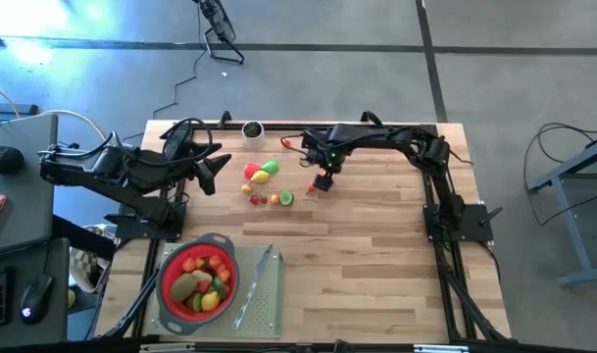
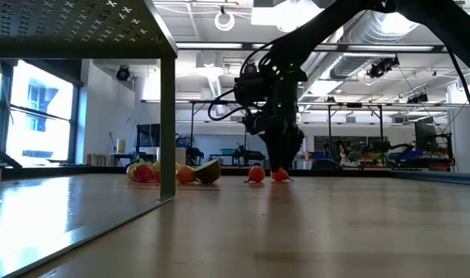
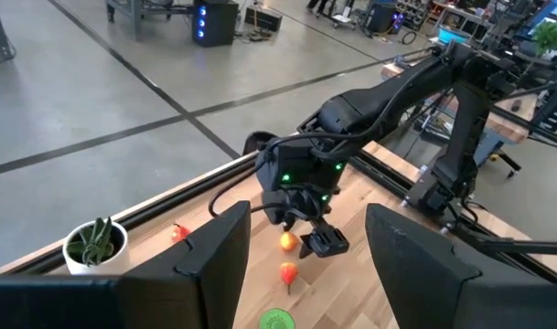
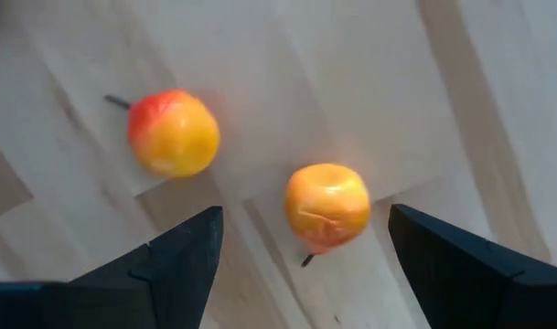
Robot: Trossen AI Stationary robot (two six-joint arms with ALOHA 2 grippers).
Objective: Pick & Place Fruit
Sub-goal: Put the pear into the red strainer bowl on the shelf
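**Open wood right of the fruit**

Bare table across the middle and right. Cluttered at left: fruit cluster, red strainer on a mat with a knife. Small plant pot at the far edge. Two orange fruits under the right gripper, jaws apart.

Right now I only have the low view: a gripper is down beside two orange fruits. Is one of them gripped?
Observer: No. The right gripper is open around one orange fruit and touches it on neither side. The second fruit lies outside.
Operator: Where are fruits collected?
Observer: A red strainer, bottom-left in the high view, holds several fruits.
Operator: And the other arm?
Observer: The left gripper hovers open and empty over the table's left side.
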